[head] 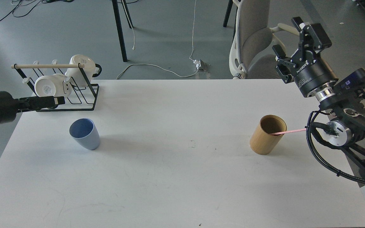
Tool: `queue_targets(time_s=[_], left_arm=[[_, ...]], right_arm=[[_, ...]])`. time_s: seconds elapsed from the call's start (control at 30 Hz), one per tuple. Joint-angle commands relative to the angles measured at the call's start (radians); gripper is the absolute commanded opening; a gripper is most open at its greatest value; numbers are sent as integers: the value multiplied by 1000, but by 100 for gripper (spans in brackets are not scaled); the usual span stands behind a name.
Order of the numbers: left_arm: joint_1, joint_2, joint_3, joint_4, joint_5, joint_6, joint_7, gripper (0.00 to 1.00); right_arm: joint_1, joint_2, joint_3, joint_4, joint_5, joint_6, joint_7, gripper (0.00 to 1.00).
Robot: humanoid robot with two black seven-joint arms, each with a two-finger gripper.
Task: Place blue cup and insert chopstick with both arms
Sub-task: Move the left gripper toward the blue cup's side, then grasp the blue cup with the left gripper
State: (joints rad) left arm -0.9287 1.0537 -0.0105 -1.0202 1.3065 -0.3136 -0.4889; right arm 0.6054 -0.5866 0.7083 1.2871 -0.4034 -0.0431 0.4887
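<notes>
The blue cup (85,133) stands upright on the left part of the white table (176,177), mouth up and empty. A thin pink chopstick (291,131) leans out to the right of the tan bamboo cylinder (266,136) on the right part of the table. My left gripper (59,100) comes in level from the left edge, above and left of the cup; it is seen side-on as one dark bar. My right gripper (291,38) is open and empty, raised above and behind the bamboo cylinder, beyond the table's far edge.
A black wire rack (74,95) with a wooden rod (46,66) and white mugs (81,65) stands at the far left of the table, just behind my left gripper. A grey chair (252,38) stands behind the table's far right.
</notes>
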Motion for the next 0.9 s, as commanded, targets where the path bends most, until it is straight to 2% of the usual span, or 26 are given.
queue_targets(time_s=[0.0,0.33,0.73,0.8,0.87], left_arm=[[5,-43,35,58,16,22,0,98],[19,-201,67,233,105,34,0,96],[71,-219,67,239,108,41,0,92],[76,-221,67,239,108,42,0,87],[86,-227,67,242,108,63,0,75]], right_arm=[[-9,-1,0,0,-2,0,0,95],[-52,-22,11,3,0,0,0,95],[-56,-24,11,0,-2,0,0,95],[-62,-24,11,0,-2,0,0,95],[-68,-24,11,0,-2,0,0,95]])
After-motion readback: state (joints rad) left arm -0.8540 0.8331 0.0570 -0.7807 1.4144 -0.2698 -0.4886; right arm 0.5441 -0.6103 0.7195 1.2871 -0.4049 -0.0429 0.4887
